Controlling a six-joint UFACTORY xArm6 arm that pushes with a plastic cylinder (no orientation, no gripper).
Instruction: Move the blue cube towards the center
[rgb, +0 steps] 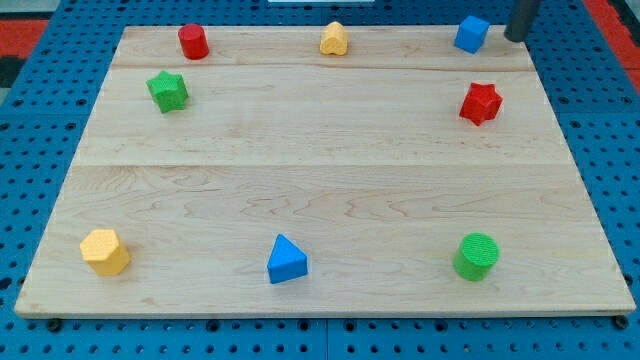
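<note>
We are resting my tip (516, 38) just right of the small blue plastic cube (472, 34) at the pale wooden board's (320, 190) top-right corner; we are carrying no pincer.

Blue cube (472, 33) (pale wooden board (330, 180), blue pegboard (610, 150))

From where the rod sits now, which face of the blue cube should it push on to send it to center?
No grip here, only a push. My tip sits just to the view's right of the blue cube, near the board's top right corner. Contact its upper-right side, probably pushing toward the view's lower left, aimed through its middle so it slides without spinning.
</note>
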